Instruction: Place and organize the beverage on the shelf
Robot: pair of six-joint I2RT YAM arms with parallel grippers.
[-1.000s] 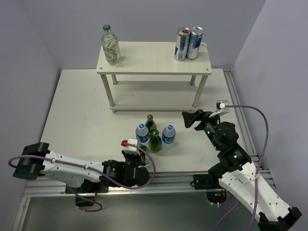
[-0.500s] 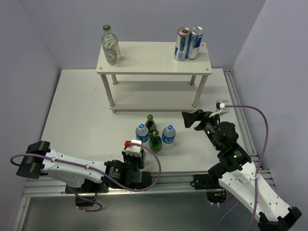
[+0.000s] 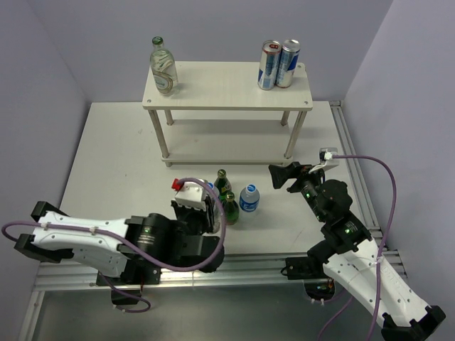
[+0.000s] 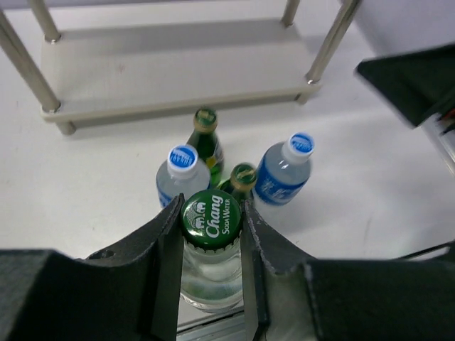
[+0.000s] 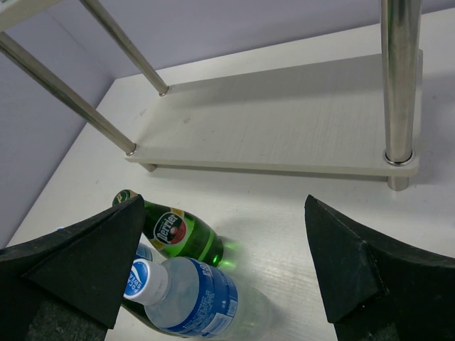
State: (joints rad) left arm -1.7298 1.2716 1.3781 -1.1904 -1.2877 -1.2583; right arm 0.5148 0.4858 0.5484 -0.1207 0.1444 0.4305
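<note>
My left gripper (image 4: 211, 222) is shut on the neck of a clear glass soda-water bottle with a green cap (image 4: 212, 217), which hangs upright in the jaws. In the top view the left gripper (image 3: 207, 207) sits just near-left of the bottle cluster. Ahead stand two green glass bottles (image 4: 206, 138) (image 4: 240, 179) and two water bottles with blue labels (image 4: 182, 176) (image 4: 284, 170). My right gripper (image 5: 222, 213) is open and empty, right of the cluster (image 3: 281, 176). The cream shelf (image 3: 227, 85) holds a clear bottle (image 3: 163, 67) and two cans (image 3: 279, 64) on top.
The shelf's lower board (image 5: 284, 121) is bare, between metal legs (image 5: 398, 78). The right gripper's finger (image 4: 416, 85) shows at the right of the left wrist view. A Perrier bottle (image 5: 178, 234) and a water bottle (image 5: 185, 295) stand close to the right gripper's left finger.
The left arm has risen and moved away from the near edge toward the cluster, now covering the left water bottle in the top view. The right arm has not moved.
</note>
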